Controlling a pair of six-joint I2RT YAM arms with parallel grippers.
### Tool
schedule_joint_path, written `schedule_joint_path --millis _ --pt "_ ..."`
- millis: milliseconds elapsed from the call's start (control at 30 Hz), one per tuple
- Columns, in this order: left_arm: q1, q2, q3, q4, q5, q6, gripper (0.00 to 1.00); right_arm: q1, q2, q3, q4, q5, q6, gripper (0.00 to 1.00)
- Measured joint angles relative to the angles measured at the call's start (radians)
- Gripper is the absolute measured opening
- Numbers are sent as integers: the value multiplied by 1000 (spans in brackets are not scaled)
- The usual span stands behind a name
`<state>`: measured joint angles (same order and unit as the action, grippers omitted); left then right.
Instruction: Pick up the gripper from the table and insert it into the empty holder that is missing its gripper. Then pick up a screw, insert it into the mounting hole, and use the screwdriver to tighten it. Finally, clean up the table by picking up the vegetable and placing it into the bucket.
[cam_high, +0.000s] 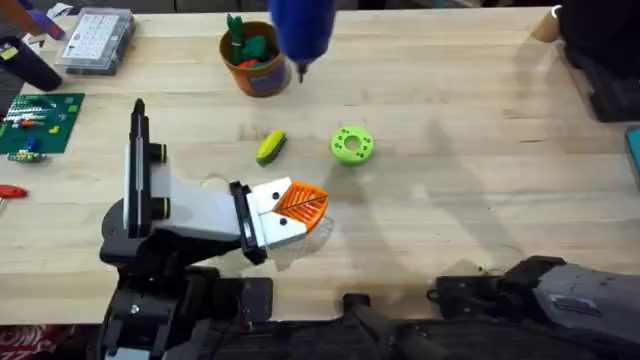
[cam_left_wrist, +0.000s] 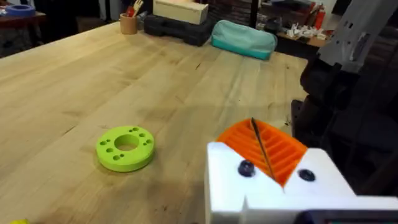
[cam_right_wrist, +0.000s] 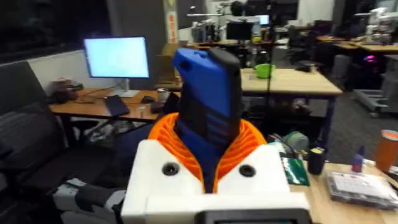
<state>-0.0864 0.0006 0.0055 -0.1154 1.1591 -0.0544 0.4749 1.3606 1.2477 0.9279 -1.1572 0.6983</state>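
The white holder (cam_high: 270, 222) (cam_left_wrist: 273, 186) ends the left arm and carries orange ribbed gripper pieces (cam_high: 300, 203) (cam_left_wrist: 280, 149). They are pressed together, with only a thin dark line between them, so my left gripper (cam_high: 318, 200) (cam_left_wrist: 253, 121) is shut on nothing. It hovers just off the table. My right gripper (cam_right_wrist: 208, 127) is shut on the blue screwdriver (cam_right_wrist: 208, 81), held high above the table. That screwdriver (cam_high: 300, 25) looms large beside the bucket (cam_high: 257, 75), bit pointing down. The corn vegetable (cam_high: 271, 146) lies on the table between bucket and holder.
A lime-green disc with holes (cam_high: 351, 144) (cam_left_wrist: 125, 148) lies right of the corn. Green and red toy vegetables sit in the bucket. A clear parts box (cam_high: 95, 40) and a green board (cam_high: 40, 120) are at the far left. A dark case (cam_high: 600, 70) sits far right.
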Motion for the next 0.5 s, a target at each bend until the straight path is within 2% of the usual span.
schedule_joint_path --millis 500 --pt "0 0 0 0 0 0 18 128 68 34 14 -41 -31 50"
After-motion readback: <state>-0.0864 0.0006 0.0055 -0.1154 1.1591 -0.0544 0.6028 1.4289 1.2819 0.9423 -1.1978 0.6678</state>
